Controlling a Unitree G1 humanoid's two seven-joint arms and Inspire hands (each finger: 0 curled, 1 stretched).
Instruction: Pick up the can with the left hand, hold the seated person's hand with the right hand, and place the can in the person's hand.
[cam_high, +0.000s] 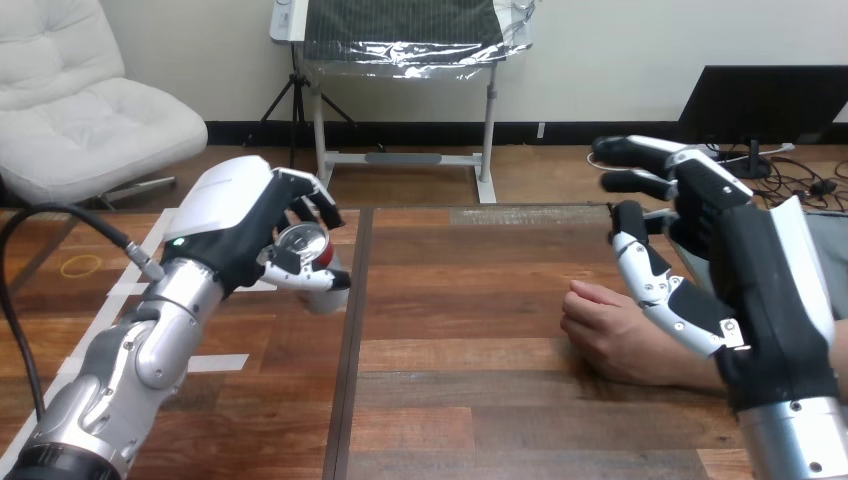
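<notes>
at the left of the head view, the left arm angles up and inward, and the left hand (235, 215) has fingers and thumb curled round the can (302, 241), held above the wooden table (460, 400). the can is tipped, its silver top facing the camera and a red side showing. at the right, the right hand (760, 270) hovers with fingers loosely extended, gripping nothing, just over the person's hand (610, 332), which rests on the table.

Forearms are plain silver, and the left forearm (130, 370) is all rounded, jointed chunks. The left hand (230, 215) has a big glossy white shell over black (tiny green light by the wrist). The right hand (760, 280) is mostly black, with chunky black-and-white fingers (660, 285).
</notes>
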